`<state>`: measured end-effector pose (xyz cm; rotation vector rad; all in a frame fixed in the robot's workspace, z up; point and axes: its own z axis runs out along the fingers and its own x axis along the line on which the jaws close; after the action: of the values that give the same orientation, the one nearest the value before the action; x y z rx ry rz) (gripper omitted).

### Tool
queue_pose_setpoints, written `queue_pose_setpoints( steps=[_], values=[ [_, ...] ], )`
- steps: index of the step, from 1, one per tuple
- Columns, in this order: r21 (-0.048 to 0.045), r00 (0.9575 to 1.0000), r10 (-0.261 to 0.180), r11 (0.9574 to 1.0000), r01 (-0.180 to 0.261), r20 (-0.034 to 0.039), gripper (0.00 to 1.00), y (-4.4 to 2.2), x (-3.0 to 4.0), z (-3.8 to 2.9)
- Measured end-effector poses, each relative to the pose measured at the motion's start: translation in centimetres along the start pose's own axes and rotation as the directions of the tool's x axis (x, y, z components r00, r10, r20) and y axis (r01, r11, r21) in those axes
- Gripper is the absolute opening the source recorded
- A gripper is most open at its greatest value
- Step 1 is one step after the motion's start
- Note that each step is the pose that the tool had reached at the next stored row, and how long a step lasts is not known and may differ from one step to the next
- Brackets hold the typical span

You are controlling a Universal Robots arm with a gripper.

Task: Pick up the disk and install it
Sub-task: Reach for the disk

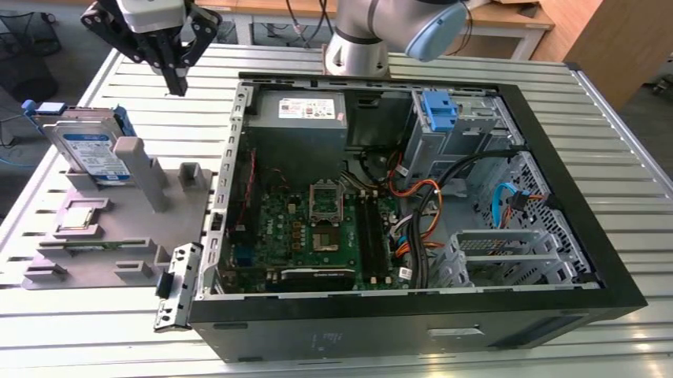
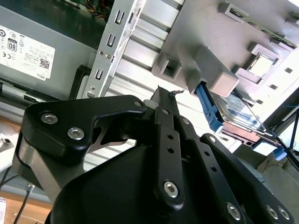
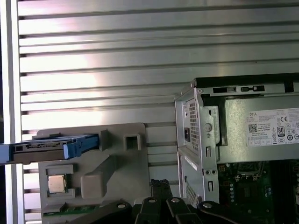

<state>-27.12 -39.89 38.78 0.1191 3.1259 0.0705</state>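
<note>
Open tower case (image 1: pixel 368 335) sits closest, lying on its side on the slatted metal counter (image 1: pixel 620 173) with the side panel off. I'd guess that's so the bays can be reached straight from above. Next down in size is the grey parts holder (image 1: pixel 137 228), just beside the case on the exterior view's left. It props the disk (image 1: pixel 90 153) up on edge in a slot, blue rails showing, which probably leaves both flat faces free for a grab. Nothing's touching it.

Arm-wise, it reaches out from its base (image 1: pixel 352 47) at the far side of the counter, wrist turned so the pincer (image 1: pixel 176 85) points straight down. It hangs above bare counter between the case's corner and the holder, near the disk but apart from it. Fingers look pressed together with nothing between them.
</note>
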Motion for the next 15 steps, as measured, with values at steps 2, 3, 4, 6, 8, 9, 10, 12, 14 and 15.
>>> queue_pose_setpoints(
  steps=[2,3,4,6,8,9,10,12,14,15],
  values=[
    [0.0001,1.0,0.0,1.0,0.0,0.0,0.11,-0.02,0.28,0.0],
    [0.0001,1.0,0.0,1.0,0.0,-0.0001,0.11,-0.03,0.42,0.0],
    [0.0001,1.0,0.0,1.0,0.0,-0.0001,0.11,-0.04,0.56,-0.01],
    [0.0,1.0,0.0,1.0,0.0,0.0,0.11,-0.07,0.84,0.0],
    [0.0,1.0,0.0,1.0,0.0,0.0,0.11,-0.08,1.09,0.0],
    [0.0,1.0,0.0,1.0,0.0,0.0,0.11,-0.09,1.19,0.0],
    [0.0,1.0,0.0,1.0,0.0,0.0,0.11,-0.1,1.29,0.0],
    [0.0,1.0,0.0,1.0,0.0,0.0,0.11,-0.11,1.47,0.0],
    [0.0001,1.0,0.0,1.0,0.0,-0.0001,0.11,-0.12,1.62,-0.01],
    [0.0001,1.0,0.0,1.0,0.0,0.0,0.11,-0.13,1.69,-0.01]
  ],
)
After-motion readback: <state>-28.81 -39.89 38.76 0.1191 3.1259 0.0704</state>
